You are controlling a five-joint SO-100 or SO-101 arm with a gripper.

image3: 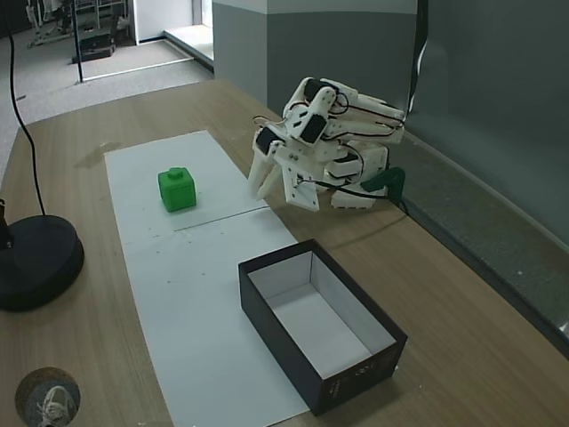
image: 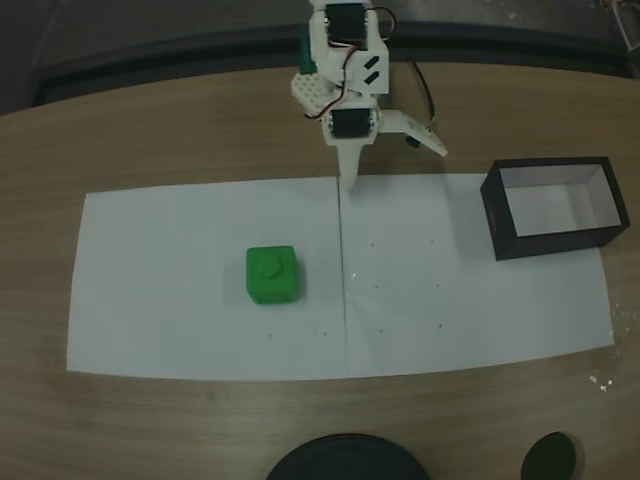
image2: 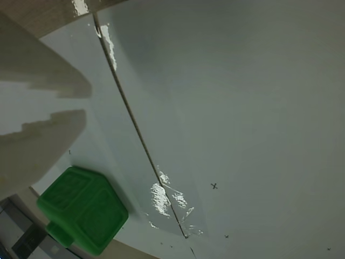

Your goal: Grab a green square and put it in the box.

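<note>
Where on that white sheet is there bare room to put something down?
Widest bare stretch: white paper between the green square and the box. The strip left of the square is bare too. Tightest near the gripper at the top edge.

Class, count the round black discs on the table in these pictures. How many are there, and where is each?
1, at the near table edge in a fixed view: a large disc, cropped; the small round to its right is a hole.

Dim, soft light; glare on paper (image2: 161, 194)
</note>
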